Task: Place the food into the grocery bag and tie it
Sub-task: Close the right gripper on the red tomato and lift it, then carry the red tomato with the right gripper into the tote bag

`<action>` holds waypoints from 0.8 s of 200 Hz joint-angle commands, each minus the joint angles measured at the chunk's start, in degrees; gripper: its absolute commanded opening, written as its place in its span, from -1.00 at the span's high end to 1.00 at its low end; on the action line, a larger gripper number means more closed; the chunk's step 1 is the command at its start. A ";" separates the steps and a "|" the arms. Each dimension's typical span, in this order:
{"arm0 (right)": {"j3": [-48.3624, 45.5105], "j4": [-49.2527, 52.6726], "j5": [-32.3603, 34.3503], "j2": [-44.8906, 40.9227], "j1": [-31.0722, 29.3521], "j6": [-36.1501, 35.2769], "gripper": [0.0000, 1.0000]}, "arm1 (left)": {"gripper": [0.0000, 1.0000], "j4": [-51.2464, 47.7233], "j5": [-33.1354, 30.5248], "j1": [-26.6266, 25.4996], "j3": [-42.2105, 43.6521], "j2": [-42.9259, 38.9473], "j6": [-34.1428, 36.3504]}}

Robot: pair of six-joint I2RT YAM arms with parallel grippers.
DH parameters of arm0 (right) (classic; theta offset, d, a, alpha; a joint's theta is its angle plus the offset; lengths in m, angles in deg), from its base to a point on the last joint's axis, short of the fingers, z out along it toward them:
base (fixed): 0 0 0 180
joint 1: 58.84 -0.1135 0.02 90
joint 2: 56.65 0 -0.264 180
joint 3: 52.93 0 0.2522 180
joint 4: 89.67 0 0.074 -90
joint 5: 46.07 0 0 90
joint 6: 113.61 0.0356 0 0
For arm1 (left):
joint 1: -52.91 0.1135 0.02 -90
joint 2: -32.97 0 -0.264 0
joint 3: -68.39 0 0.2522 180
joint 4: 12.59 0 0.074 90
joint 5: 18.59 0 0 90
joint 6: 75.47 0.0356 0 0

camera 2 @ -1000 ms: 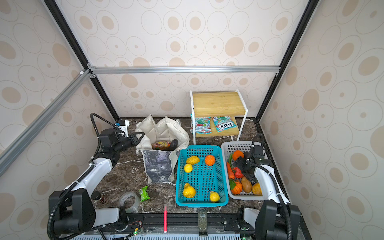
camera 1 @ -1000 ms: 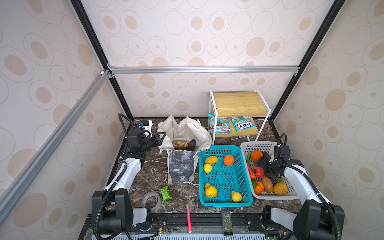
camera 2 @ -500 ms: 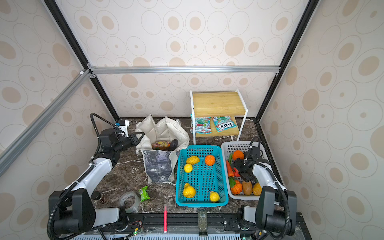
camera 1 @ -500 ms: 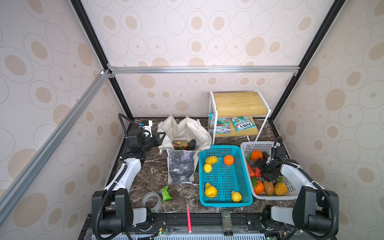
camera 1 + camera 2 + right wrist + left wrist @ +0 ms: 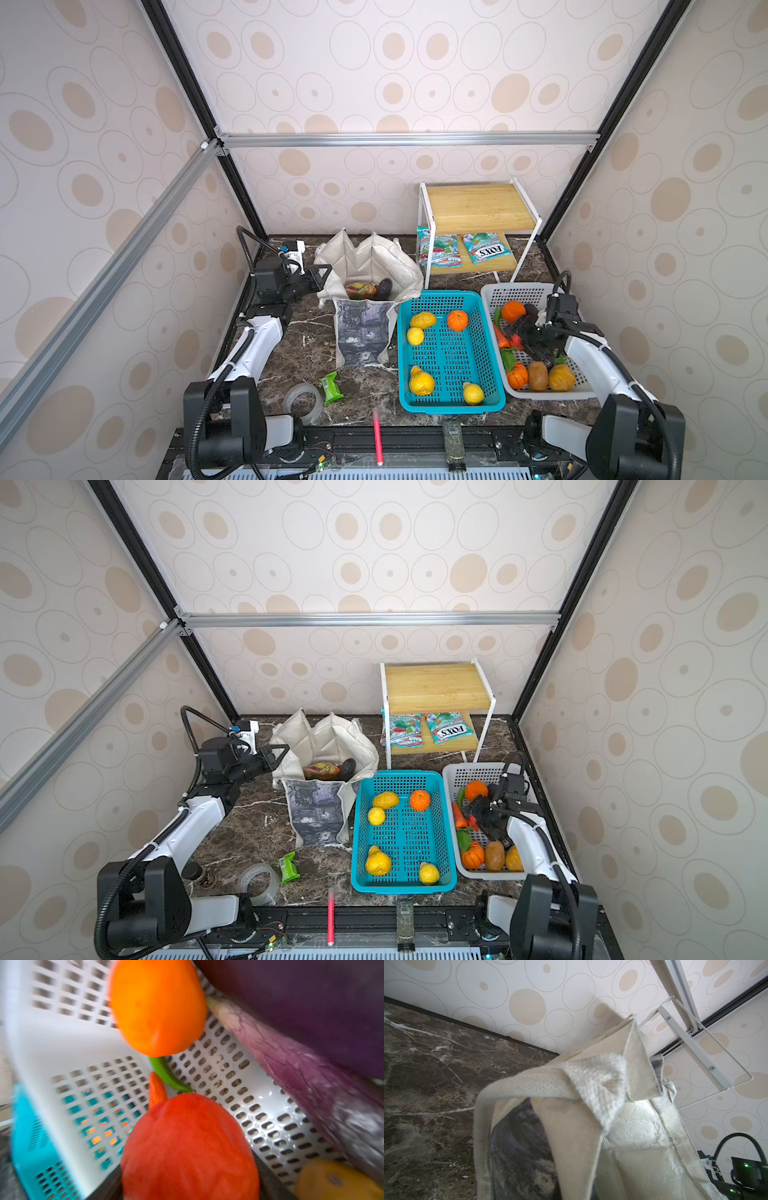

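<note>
The grocery bag (image 5: 365,332) (image 5: 316,812) stands open at the back left, a cream tote with a grey printed front. Inside lie a glossy orange packet (image 5: 359,289) and a dark round fruit (image 5: 384,288). My left gripper (image 5: 322,276) (image 5: 277,756) is shut on the bag's left rim, and cream strap and fabric (image 5: 591,1088) fill the left wrist view. My right gripper (image 5: 515,332) (image 5: 471,812) is down in the white basket (image 5: 519,291). Its dark fingers (image 5: 268,1180) sit against both sides of a red fruit (image 5: 187,1147). The fruit still rests in the basket.
An orange fruit (image 5: 155,1007), green chilli (image 5: 166,1074) and purple aubergine (image 5: 291,1068) crowd the red fruit. A teal basket (image 5: 440,295) of yellow fruit stands between the bag and the white basket. A rack with snack packets (image 5: 484,249) is behind. Tape roll (image 5: 303,401) and green packet (image 5: 331,384) lie at the front left.
My right gripper is still low in the white basket and its jaws have narrowed around the red fruit. The left arm and bag have not moved.
</note>
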 commanded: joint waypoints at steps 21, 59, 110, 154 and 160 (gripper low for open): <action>4.58 5.17 1.68 -7.33 0.23 -0.43 -0.29 | 1.00 1.95 1.39 -0.08 -1.18 -0.60 0.80; 9.31 8.68 1.23 -8.83 0.23 -1.56 -0.27 | 1.00 2.23 1.50 -0.12 -0.92 -1.11 0.71; 17.34 10.55 -3.04 -10.54 -3.37 -0.24 -0.21 | 1.00 2.55 1.67 -0.13 -0.90 -1.11 0.44; 26.02 9.73 0.96 -6.95 -15.66 2.67 -0.18 | 1.00 2.63 1.77 -0.08 -0.88 -1.51 0.35; 27.00 9.31 1.99 -6.24 -17.85 3.00 -0.18 | 1.00 2.56 1.77 -0.15 -0.83 -1.45 0.35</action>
